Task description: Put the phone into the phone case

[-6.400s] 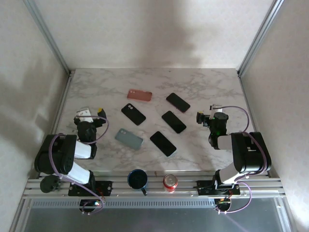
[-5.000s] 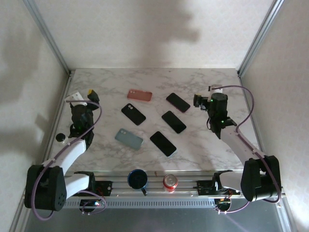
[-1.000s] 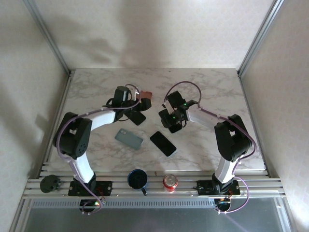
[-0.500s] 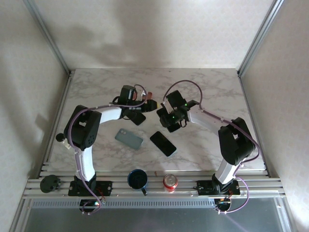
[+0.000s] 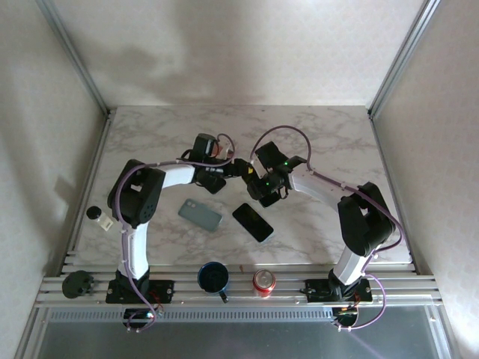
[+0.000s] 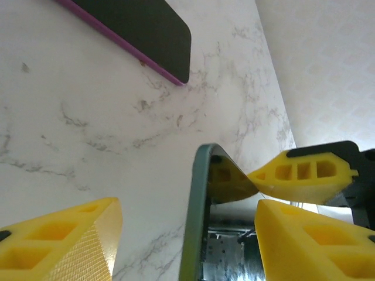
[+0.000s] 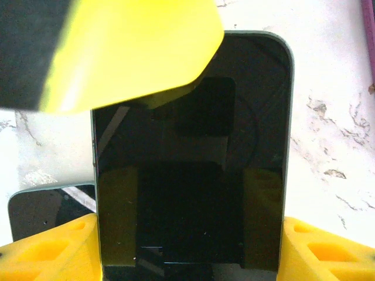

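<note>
While the table [image 5: 329, 142] looked much as it had seconds before, the two arms had left its sides and met over the middle. The left arm [image 5: 161, 176] had stretched rightward in the last second, and the right arm [image 5: 322, 187] had barely moved. A grey case [image 5: 200, 215] lay flat toward the near edge, well apart from both grippers and untouched.

The phone [image 7: 193, 158] that had lain flat mid-table was now off the marble, standing on edge. The right gripper [image 5: 260, 187] was clamped on its two long sides, a yellow finger [image 7: 47, 252] pressed against each. The left gripper [image 6: 187, 234] had come in around the same phone and was narrowing a little. The left wrist view showed the phone edge-on between its fingers [image 6: 64, 240], with clear space on one side. The other side was too crowded to tell contact, so I judged that gripper open and holding nothing. A purple-edged phone [image 6: 140, 29] lay on the marble beyond.

By my reading, the pick was done and a handover or a two-handed regrip was starting. The phone was not yet in any case.
</note>
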